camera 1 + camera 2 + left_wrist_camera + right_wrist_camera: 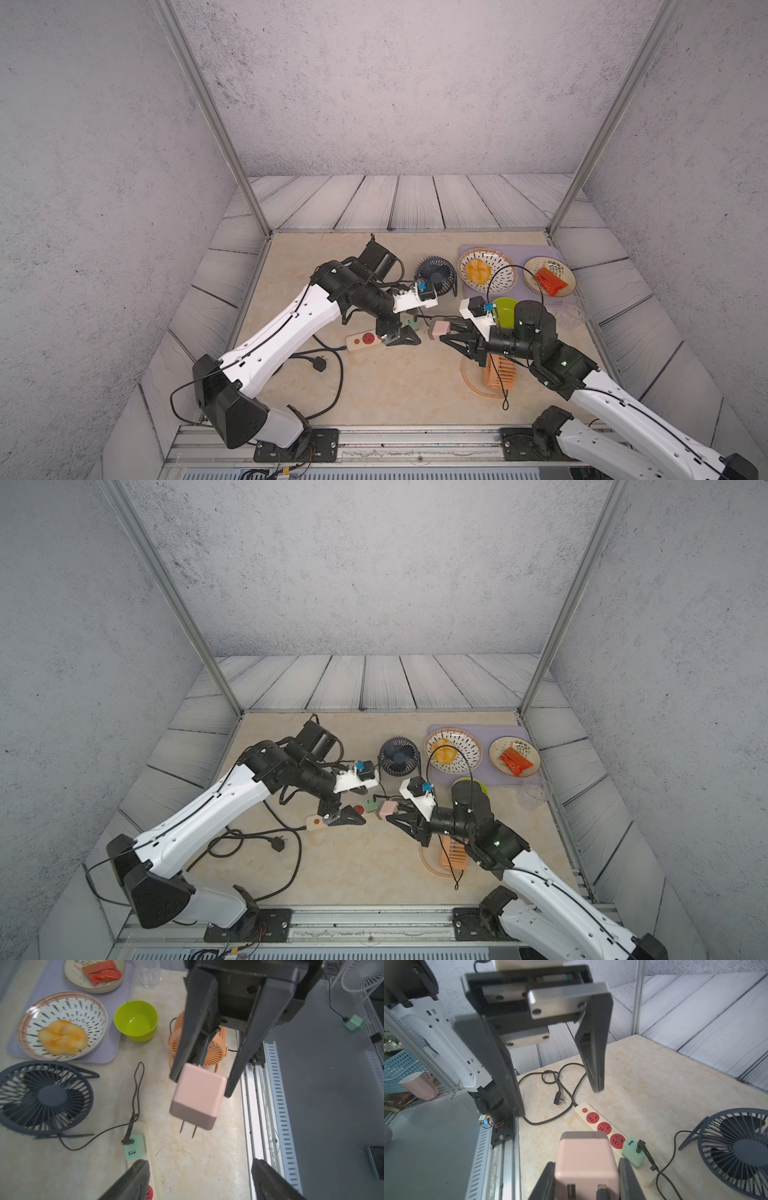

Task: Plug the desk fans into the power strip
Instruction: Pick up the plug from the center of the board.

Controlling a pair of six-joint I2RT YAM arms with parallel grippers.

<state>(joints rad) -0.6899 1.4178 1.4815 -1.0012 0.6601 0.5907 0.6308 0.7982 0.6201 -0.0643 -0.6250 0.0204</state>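
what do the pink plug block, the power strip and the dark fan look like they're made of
pink plug block: probably matte moulded plastic, going by its soft rounded edges. Its two thin prongs look like metal.
power strip: smooth cream plastic body with rounded corners and red socket faces.
dark fan: navy grille of thin ribs. It could be plastic or painted metal; the look leaves that open.

Lab test cell — aluminium frame (pixel 210 112), printed backdrops (pixel 395 83).
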